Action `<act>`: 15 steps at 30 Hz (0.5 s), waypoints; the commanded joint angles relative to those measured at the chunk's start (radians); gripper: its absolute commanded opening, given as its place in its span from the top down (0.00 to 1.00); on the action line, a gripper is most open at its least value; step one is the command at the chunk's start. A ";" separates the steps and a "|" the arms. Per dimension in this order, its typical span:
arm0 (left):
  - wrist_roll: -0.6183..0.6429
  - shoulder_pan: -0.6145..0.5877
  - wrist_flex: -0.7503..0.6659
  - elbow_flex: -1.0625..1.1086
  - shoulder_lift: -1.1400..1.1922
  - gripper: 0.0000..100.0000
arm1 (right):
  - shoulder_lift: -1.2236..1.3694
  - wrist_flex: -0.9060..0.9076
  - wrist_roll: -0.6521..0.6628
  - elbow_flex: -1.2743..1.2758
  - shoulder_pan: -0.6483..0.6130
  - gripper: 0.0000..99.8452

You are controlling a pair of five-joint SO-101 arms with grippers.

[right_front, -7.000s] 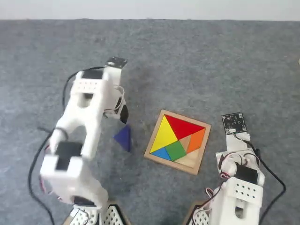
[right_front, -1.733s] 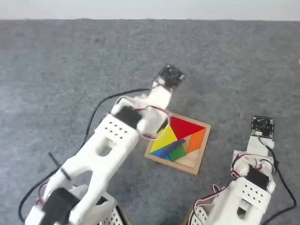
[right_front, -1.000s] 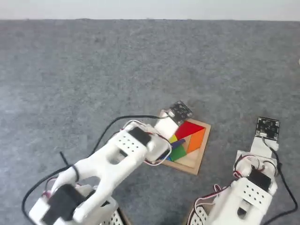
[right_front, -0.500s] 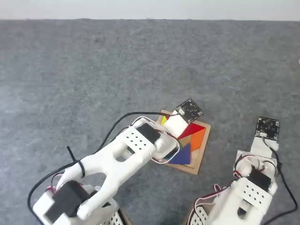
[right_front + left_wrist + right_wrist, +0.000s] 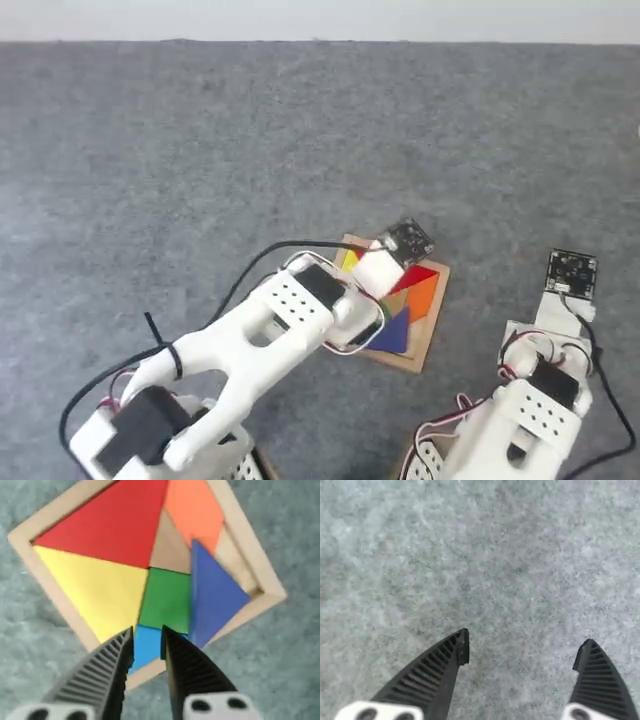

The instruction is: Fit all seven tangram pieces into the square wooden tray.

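Left wrist view: the left tool (image 5: 146,630) is seen narrowed, with nothing gripped, above the light blue piece (image 5: 145,649) at the edge of the square wooden tray (image 5: 274,596). Just beside it, the dark blue triangle (image 5: 212,597) is laid tilted, overlapping the green piece (image 5: 165,600) and the tray's rim, not seated. The right tool (image 5: 522,647) is spread wide over the grey table (image 5: 495,545).

The tray (image 5: 245,540) is pale bare wood, matt. The tangram pieces (image 5: 110,525) have smooth painted faces with a low sheen. The table cover (image 5: 200,130) is grey fibrous cloth, rough and matt. The left gripper (image 5: 147,631) and right gripper (image 5: 527,637) are black ribbed plastic. The arm shells (image 5: 250,340) are smooth white plastic.
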 commanded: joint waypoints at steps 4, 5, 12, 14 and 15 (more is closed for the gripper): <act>0.040 0.080 0.008 -0.099 0.115 0.91 | -0.019 -0.022 -0.008 -0.044 -0.015 0.66; 0.046 0.089 0.008 -0.122 0.150 0.91 | -0.019 -0.022 -0.008 -0.044 -0.015 0.66; 0.048 0.170 0.075 -0.257 0.233 0.91 | -0.019 -0.022 -0.005 -0.044 -0.016 0.66; 0.048 0.176 0.092 -0.272 0.218 0.91 | -0.019 -0.022 -0.003 -0.044 -0.016 0.66; 0.043 0.175 0.094 -0.275 0.216 0.91 | -0.019 -0.022 -0.003 -0.044 -0.016 0.66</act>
